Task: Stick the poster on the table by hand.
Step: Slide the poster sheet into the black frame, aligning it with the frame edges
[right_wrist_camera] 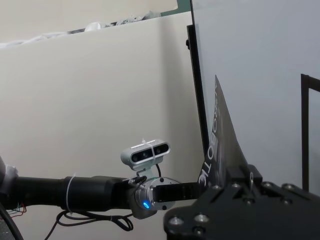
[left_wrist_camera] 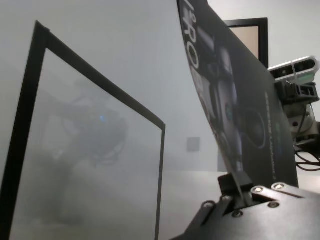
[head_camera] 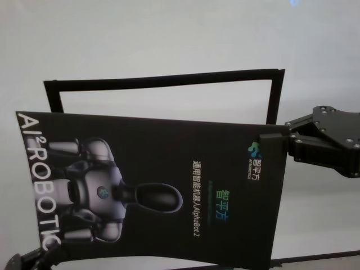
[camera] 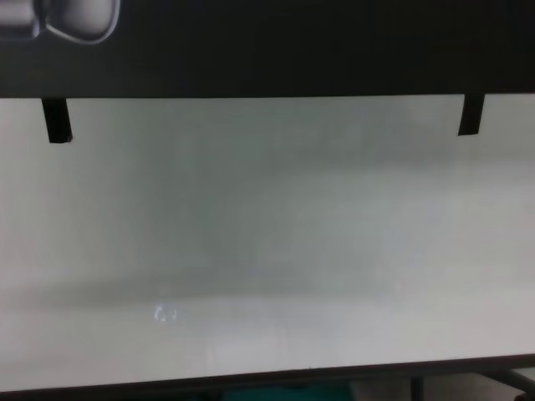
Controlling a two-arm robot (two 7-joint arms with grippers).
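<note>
Poster (head_camera: 169, 185) was held up off the table (camera: 267, 251), unstuck: right gripper (head_camera: 275, 143) pinched its far corner, left gripper (left_wrist_camera: 240, 192) its near corner. Laying and pressing remained.

From my station the poster (head_camera: 169, 185) reads as thin, flexible paper with a glossy black printed face that catches a soft sheen. The table (head_camera: 169, 39) looks smooth and pale with a faint gloss, mirroring the arm in my left wrist view. The right gripper (head_camera: 281, 143) appears matt black, hard-shelled, studded with small shiny metal screws.
</note>
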